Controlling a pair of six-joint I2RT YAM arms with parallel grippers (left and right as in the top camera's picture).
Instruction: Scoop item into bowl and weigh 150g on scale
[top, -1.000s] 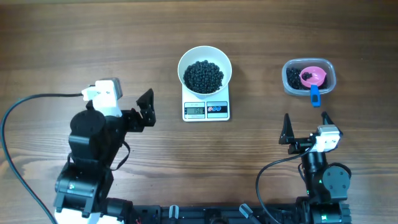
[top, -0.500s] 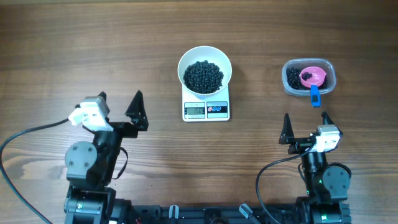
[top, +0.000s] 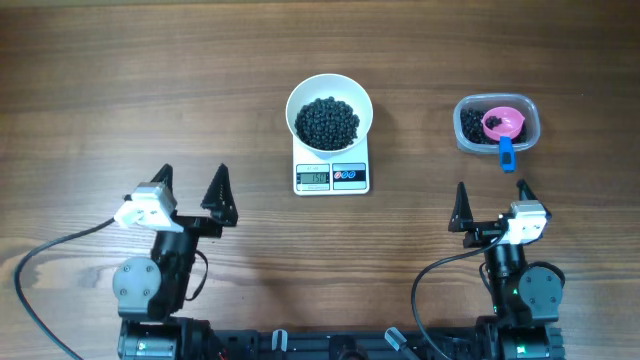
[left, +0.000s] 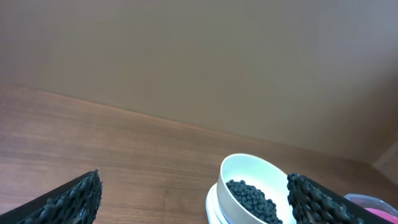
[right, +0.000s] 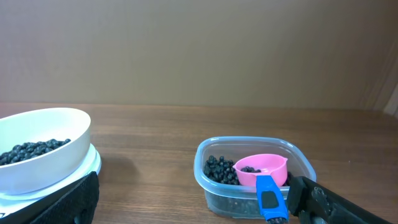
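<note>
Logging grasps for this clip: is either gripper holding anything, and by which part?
Nothing is held. The left gripper and right gripper are both open and empty, away from the scoop.

Even soft light, faint shadows, sharp overhead; wrist views slightly soft.

No brand, label or sign can be read in any of the three views. Dark digits are shown on the grey display (top: 314, 178), which is set in the front strip of the scale (top: 331, 162) just above the middle of the overhead frame, but they are too small to be read with certainty. Beside the display, toward the right of the same strip, the two round buttons (top: 345, 176) are seen only as small coloured spots, and any marking on or around them cannot be made out.
</note>
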